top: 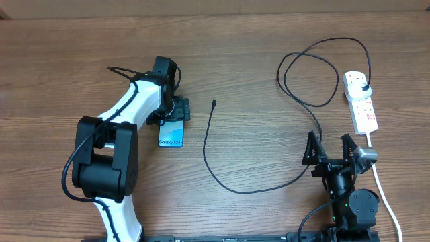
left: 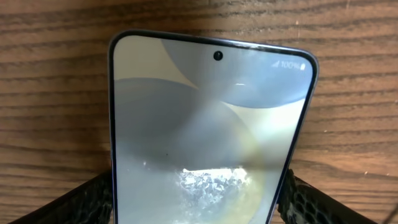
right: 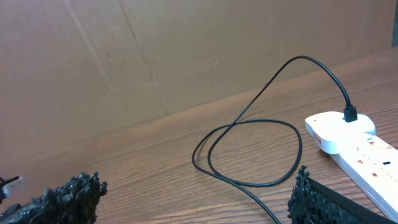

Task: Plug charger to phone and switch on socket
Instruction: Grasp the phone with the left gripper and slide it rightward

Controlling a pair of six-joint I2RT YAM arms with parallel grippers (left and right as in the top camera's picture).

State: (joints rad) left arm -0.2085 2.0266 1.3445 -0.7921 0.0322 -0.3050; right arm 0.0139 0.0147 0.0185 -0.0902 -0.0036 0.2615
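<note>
**Phone clasped, charger tip lying loose**

Nearest, the right gripper [top: 330,149] is held spread above the table [top: 255,40]. Beyond, the phone [top: 172,136], marked "Galaxy S24" and "100%", is pinched flat by the left gripper [left: 196,196]. The charger [top: 204,144] tip lies apart from the phone. Its plug is seated in the socket [top: 364,113].

The slim rectangular smartphone with black frame and light blue screen [left: 205,124] displays "100%" in small pale characters at the upper right corner of its screen, beside a signal-bar sign, in the left wrist view. In the overhead view, the same screen carries a line of dark text, "Galaxy S24", only just legible. The white elongated plastic power strip [top: 361,104] bears red markings too small to read.
</note>
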